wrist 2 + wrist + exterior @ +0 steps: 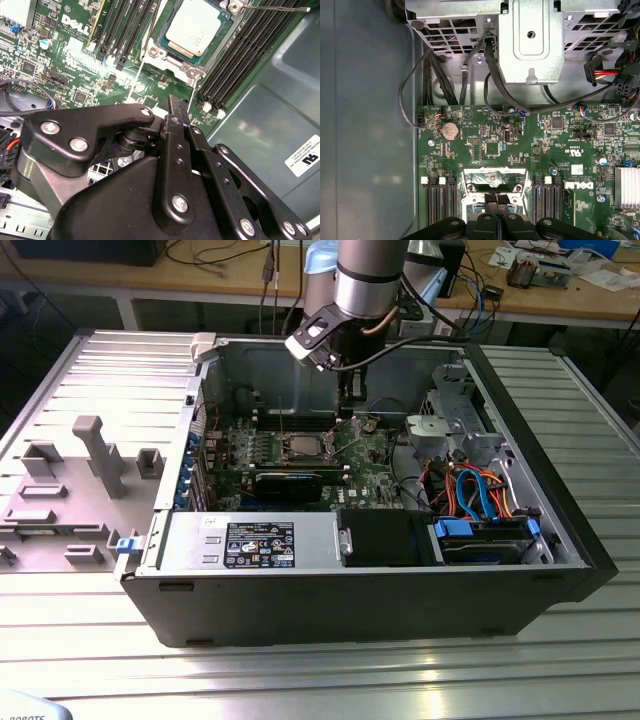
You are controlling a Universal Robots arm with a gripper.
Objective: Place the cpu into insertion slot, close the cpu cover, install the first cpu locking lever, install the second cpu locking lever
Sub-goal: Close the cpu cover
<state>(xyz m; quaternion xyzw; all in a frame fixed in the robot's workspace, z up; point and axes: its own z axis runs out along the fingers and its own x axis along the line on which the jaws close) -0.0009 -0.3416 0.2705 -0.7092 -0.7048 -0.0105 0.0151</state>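
Note:
In the second wrist view the cpu [197, 25], a silvery-tan square, lies flat in the insertion slot on the green motherboard. The cpu cover [175, 56], a metal frame, stands open beside it. One thin lever rod [272, 7] runs along one side of the socket and another [136, 80] leaves the opposite corner; whether they are latched I cannot tell. My gripper [172, 102] is shut and holds nothing, its tip just short of the socket edge. In the exterior view the gripper [350, 405] hangs over the board behind and to the right of the cpu [300, 448].
Long black memory slots [240, 55] flank the socket on both sides. A grey drive cage [530, 40] with black cables stands past the board's edge. A black card [290, 483] and the power supply [250, 543] sit nearer the case front.

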